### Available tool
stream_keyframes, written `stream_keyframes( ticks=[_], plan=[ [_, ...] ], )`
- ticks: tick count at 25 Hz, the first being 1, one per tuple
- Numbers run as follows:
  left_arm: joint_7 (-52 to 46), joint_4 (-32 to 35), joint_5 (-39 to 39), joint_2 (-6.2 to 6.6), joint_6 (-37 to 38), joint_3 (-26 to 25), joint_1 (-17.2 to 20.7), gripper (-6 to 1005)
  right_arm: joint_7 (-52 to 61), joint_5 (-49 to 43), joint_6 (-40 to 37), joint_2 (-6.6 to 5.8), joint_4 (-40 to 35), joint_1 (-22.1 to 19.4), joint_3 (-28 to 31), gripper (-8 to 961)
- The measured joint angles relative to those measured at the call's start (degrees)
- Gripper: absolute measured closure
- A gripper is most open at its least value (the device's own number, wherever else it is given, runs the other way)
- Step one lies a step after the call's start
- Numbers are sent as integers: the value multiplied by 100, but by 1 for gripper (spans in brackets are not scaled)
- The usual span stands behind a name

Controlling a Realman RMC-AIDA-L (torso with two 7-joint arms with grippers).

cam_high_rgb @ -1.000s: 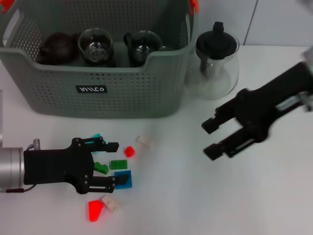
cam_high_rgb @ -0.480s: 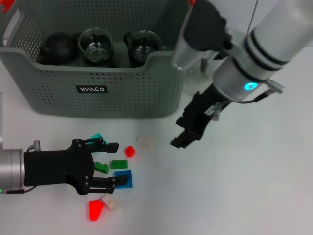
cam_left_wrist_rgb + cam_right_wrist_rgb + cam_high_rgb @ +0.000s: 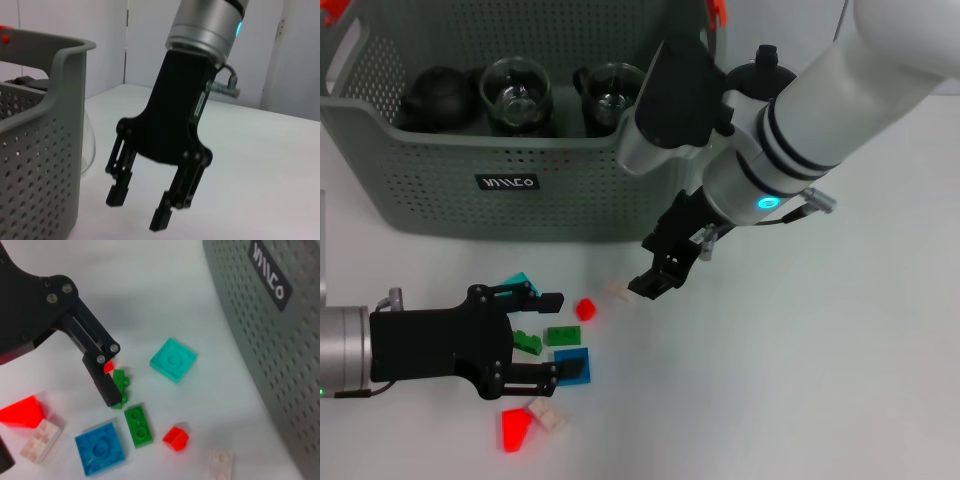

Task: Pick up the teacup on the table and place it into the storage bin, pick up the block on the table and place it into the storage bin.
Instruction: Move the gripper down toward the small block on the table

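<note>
Blocks lie scattered on the white bench in the head view, just in front of the storage bin, where the left gripper rests with released fingers astride a green block and the right gripper hangs over a pale block. From the left wrist, the right gripper shows fingers spread and empty beside the bin wall. The right wrist looks down on a teal block, a red block and a blue block.
</note>
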Motion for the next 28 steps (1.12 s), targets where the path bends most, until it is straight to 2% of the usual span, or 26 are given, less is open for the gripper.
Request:
stream_keyframes(
  ticks=[18, 24, 28],
  plan=[
    [52, -66, -8, -1, -101, 0, -40, 187, -121, 1643, 1871, 54, 819, -18, -1543, 348],
    [53, -66, -7, -1, -121, 1, -38, 187, -140, 1862, 2124, 61, 968, -60, -1729, 347],
    [53, -65, -7, -1, -126, 1, -43, 187, -206, 1992, 2189, 65, 1014, -97, -1806, 399]
  ],
)
